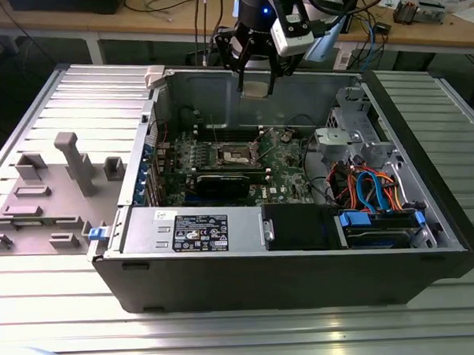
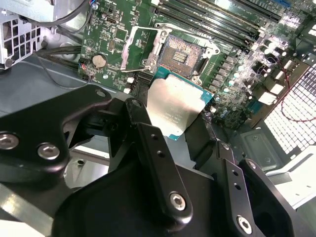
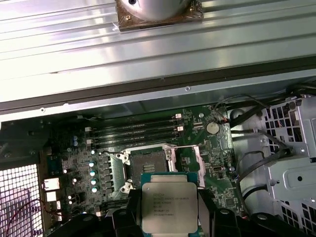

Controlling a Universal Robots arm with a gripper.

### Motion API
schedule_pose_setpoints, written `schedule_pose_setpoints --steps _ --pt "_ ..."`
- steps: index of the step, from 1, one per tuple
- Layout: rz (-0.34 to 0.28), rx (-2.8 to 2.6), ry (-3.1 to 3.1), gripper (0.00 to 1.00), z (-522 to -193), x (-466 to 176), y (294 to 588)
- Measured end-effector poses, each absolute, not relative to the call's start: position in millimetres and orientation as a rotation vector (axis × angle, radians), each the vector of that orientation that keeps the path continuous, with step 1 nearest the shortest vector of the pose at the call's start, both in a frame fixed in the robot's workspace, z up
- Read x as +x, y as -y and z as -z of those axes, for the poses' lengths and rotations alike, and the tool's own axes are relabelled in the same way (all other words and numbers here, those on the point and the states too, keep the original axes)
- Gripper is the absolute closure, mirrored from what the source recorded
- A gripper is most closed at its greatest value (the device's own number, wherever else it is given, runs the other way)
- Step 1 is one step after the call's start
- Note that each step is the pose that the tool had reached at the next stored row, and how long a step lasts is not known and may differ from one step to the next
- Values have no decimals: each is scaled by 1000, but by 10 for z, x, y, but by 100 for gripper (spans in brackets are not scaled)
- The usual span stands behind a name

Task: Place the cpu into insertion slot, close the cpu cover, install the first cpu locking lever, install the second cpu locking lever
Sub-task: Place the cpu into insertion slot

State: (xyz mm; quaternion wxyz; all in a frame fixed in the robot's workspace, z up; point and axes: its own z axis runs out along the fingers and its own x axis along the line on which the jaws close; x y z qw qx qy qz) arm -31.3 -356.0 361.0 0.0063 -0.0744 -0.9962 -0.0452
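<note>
Showing, in the exterior view, the hand [image 1: 256, 76] hanging over the open computer case [image 1: 265, 282], which lies on the ribbed metal desk [image 1: 228, 335]. The hand is clamped on the cpu [image 1: 256, 89], a pale square held high above the green circuit board [image 1: 288, 179] near the case's far wall, and the insertion slot [image 1: 238, 155] lies well below it, bare. In the second wrist view, two black fingers [image 2: 154, 148] grip the cpu [image 2: 174, 103] by opposite edges. Beyond it the insertion slot [image 2: 181, 57] shows its dark contact field uncovered, and the cpu cover [image 2: 129, 49] stands swung up beside it, on the side of the round coin battery [image 2: 99, 60]. In the first wrist view, the cpu [image 3: 169, 200] turns its grey metal top to the camera, so its contacts are judged to face the board. It is almost square, so no long axis stands out, and its edges run roughly parallel with those of the insertion slot [image 3: 148, 163], which lies apart from it. The cpu cover [image 3: 201, 165] is open. Judgement: the chip is gripped and aloft, not seated; placing it, closing the cover and both locking steps remain.
</note>
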Motion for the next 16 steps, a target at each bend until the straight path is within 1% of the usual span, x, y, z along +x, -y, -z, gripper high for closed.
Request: schedule_pose_setpoints --steps 10,16 --pt "142 -238 3117 46 -3609 -313 3560" --pt "142 -340 3110 46 -3607 -313 3560"
